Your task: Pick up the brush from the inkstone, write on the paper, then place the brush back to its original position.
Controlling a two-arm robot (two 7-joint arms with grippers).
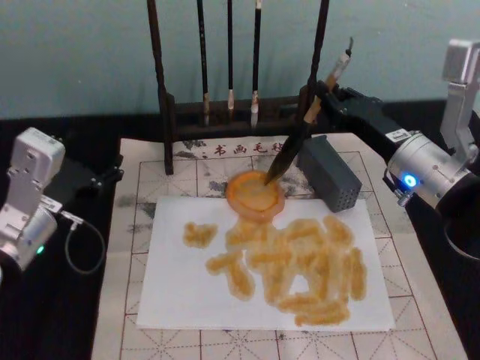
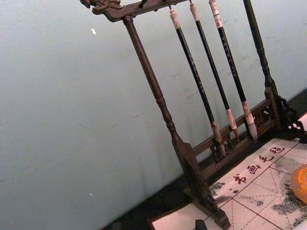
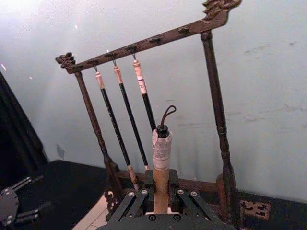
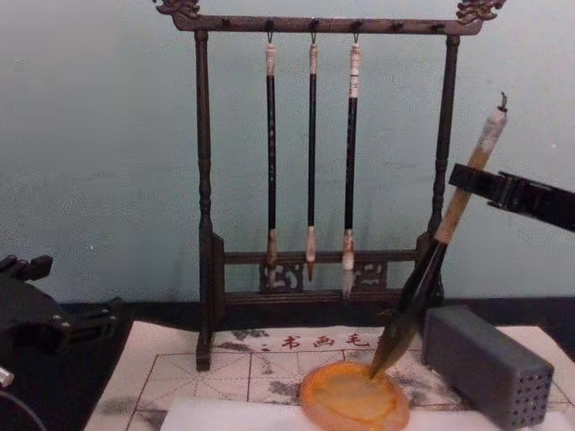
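Two tools flank the surface, and the right tool does the work: it reaches in from the right, raised in front of the wooden rack, and is clamped on the tan upper handle of the brush. In the right wrist view its fingers press against both sides of that handle, with the white-wrapped end and a dark cord loop standing above them. From this grip the brush slants down and toward the robot's left, so the black lower section and the dark bristles hang well below the tool. The bristle tip sits at the far right part of the inkstone, touching it or very nearly. The orange dish lies on the back edge of the white paper, which is covered with thick amber strokes. A grey block with small holes stands just right of the dish, under the right arm. Three thin brushes hang from the rack behind. The left tool is parked off the mat at the left edge; its fingers are apart.
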